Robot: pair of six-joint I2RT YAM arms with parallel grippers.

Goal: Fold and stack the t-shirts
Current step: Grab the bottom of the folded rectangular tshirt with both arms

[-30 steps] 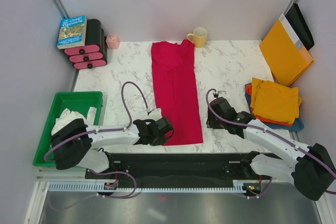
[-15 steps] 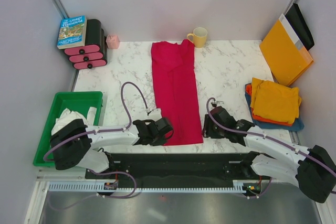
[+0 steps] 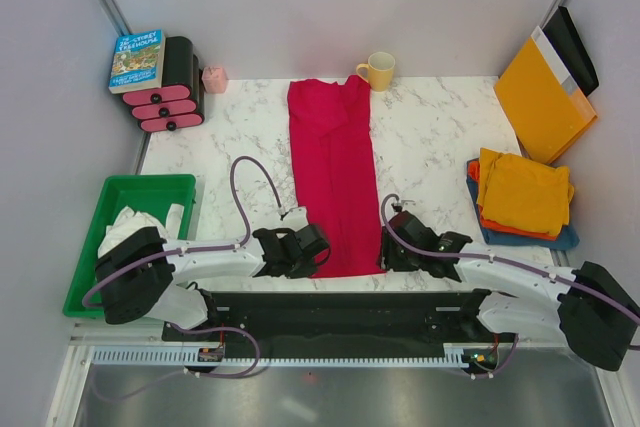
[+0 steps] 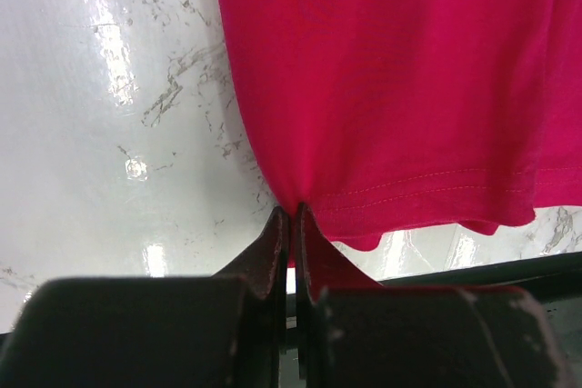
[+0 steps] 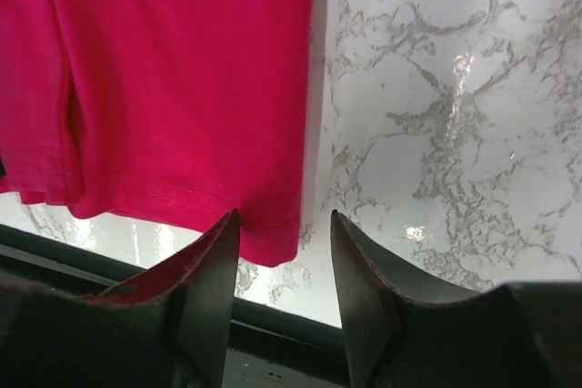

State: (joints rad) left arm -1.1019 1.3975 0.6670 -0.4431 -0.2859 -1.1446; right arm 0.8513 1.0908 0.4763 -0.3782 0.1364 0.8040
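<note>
Top external view: the crimson t-shirt (image 3: 335, 177) lies flat mid-worktop (image 3: 440, 127) as a long strip running near to far, with its hem at the near edge. My left claw (image 4: 293, 224) is clamped on the near-left hem corner. My right claw (image 5: 284, 217) stands open astride the near-right corner, cloth between its fingers but not pinched. I judge that closing there comes next, then carrying the hem farward. The folded stack (image 3: 522, 197) sits well right. The mug (image 3: 378, 70), just beside the far end, is the only thing near that path.
</note>
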